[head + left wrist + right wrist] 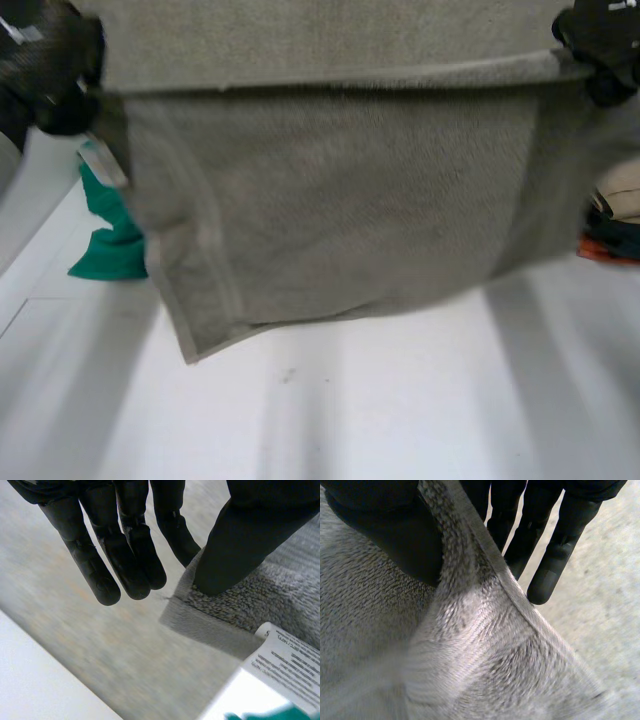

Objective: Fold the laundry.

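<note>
Grey terry towel [330,200], held up off the white table [350,420] and hanging as a broad sheet between both hands, with a hem band running straight across from one hand to the other. Plain white tabletop below, smooth, with a small dark speck near the middle.

Green cloth [110,240] lying crumpled on the table by the towel's left edge, partly covered by it.

Left hand [50,70] at the towel's upper left corner. In its wrist view, thumb [250,540] pressed onto the hemmed corner and straight fingers [135,555] on the far side of the cloth, pinching it between them. White care label [290,665] dangling just beside that corner.

Right hand [600,45] at the upper right corner, likewise pinching: thumb [385,530] on one face of the hem, straight fingers [555,555] on the other.

Small heap [612,225] of cream, orange and dark things at the table's right, mostly hidden behind the towel and cut off at the edge; hard to identify. Lower left corner of the towel low over the table; touching or not, cannot tell.
</note>
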Motion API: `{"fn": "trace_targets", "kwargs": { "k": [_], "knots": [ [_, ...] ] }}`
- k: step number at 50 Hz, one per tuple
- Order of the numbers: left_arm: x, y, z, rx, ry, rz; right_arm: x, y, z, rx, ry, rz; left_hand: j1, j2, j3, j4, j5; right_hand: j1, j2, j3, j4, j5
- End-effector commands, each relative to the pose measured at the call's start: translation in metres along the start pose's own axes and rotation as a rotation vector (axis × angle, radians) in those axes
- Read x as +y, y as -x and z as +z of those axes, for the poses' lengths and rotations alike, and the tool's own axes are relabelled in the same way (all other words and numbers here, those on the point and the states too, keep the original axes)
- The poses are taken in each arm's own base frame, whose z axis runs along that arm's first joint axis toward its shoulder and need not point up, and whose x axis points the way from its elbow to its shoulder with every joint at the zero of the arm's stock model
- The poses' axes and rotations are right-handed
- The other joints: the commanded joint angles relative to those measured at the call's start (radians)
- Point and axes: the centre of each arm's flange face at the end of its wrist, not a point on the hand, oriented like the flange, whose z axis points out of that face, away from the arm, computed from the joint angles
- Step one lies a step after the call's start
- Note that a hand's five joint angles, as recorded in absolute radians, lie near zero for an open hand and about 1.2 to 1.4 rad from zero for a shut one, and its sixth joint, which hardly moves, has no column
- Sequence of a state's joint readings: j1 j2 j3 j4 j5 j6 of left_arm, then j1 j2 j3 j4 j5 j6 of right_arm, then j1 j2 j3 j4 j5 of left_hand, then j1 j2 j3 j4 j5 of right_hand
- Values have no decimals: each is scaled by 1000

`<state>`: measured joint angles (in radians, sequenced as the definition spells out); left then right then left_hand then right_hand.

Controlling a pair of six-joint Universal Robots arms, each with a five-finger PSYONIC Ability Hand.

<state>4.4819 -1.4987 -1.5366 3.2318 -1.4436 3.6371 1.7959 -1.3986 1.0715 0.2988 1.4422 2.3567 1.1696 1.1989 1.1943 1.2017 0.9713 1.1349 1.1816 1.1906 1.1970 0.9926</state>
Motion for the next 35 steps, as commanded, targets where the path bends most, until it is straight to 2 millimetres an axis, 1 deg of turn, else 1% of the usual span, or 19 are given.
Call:
{"fn": "trace_targets", "kwargs": {
  "k": [1,2,5,6,9,10,12,14,15,16,19,22,25,27,28,29,32,33,35],
  "knots": [
    [63,-37,24,153,141,-27,47,36,22,-166,172,-1,227,197,202,195,250,261,215,206,199,229],
    [77,-42,36,162,160,-31,51,41,25,-179,181,-6,227,197,202,195,250,261,215,206,199,229],
    [93,-48,59,154,151,-21,64,54,45,-189,184,-11,227,197,202,195,250,261,215,206,199,229],
    [96,-48,76,133,116,-10,66,55,53,-176,174,-13,227,197,202,195,250,261,215,206,199,229],
    [87,-43,106,65,11,13,66,48,85,-49,96,-8,227,197,202,195,250,261,215,206,199,229],
    [72,-34,127,-7,-87,22,63,41,93,8,64,-3,227,197,202,195,250,261,215,206,199,229],
    [51,-22,145,-94,-201,24,44,18,112,197,-78,36,227,197,202,195,250,261,215,206,199,229],
    [15,-7,163,-214,-385,17,28,1,120,324,-202,72,227,197,202,195,250,261,215,206,199,229],
    [4,-3,166,-252,-440,12,14,-11,124,422,-316,97,227,197,202,195,250,261,215,206,199,229],
    [-17,7,169,-317,-544,-5,7,-19,124,471,-379,109,227,197,202,195,250,261,215,206,199,229],
    [-43,22,169,-401,-681,-39,-10,-33,119,569,-510,119,227,197,202,195,250,261,215,206,199,229],
    [-46,26,169,-421,-699,-55,-15,-30,114,557,-524,124,227,197,202,195,250,261,215,206,199,229],
    [-35,18,169,-403,-647,-63,-15,-17,111,504,-505,129,227,197,202,195,250,261,215,206,199,229],
    [-11,5,168,-360,-561,-70,-9,-5,110,452,-469,131,227,197,202,195,250,261,215,206,199,229],
    [-2,2,166,-349,-530,-69,1,7,110,394,-416,135,227,197,202,195,250,261,215,206,199,229],
    [19,-10,162,-314,-454,-69,6,12,109,369,-391,136,227,197,202,195,250,261,215,206,199,229],
    [37,-20,149,-271,-379,-71,27,38,105,243,-280,143,227,197,202,195,250,261,215,206,199,229],
    [49,-26,138,-247,-329,-70,32,43,104,218,-256,142,227,197,202,195,250,261,215,206,199,229],
    [62,-34,127,-218,-277,-72,53,66,101,126,-170,150,227,197,202,195,250,261,215,206,199,229]
  ]
}}
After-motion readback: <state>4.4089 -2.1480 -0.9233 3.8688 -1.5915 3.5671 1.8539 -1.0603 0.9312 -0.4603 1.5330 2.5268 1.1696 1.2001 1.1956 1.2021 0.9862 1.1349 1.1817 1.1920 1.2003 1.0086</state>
